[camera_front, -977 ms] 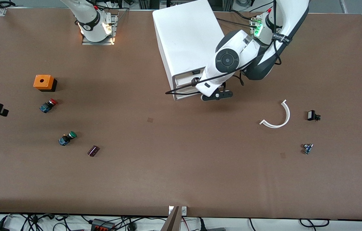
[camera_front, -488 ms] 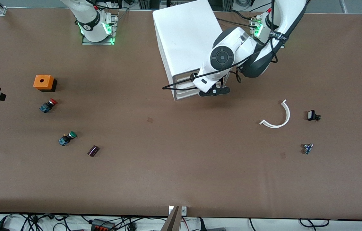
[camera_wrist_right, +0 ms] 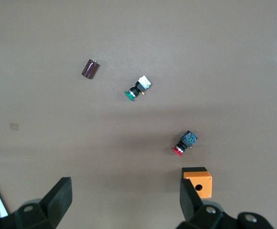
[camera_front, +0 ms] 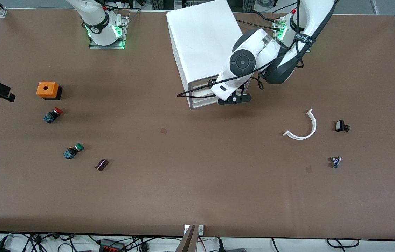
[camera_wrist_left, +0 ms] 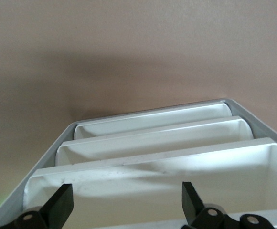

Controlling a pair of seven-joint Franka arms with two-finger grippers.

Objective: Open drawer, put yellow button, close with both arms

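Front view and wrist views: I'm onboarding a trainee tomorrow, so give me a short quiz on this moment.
1. True or false: the left claw, in front of the cabinet, is shut on a drawer.
2. The right claw, open over the right arm's end of the table, views these. Which lies nearest the front camera? A red-capped button; B green-capped button; C orange box.
3. How many drawers does the left wrist view show?

Key: 1 false, it is open; 2 B; 3 three.
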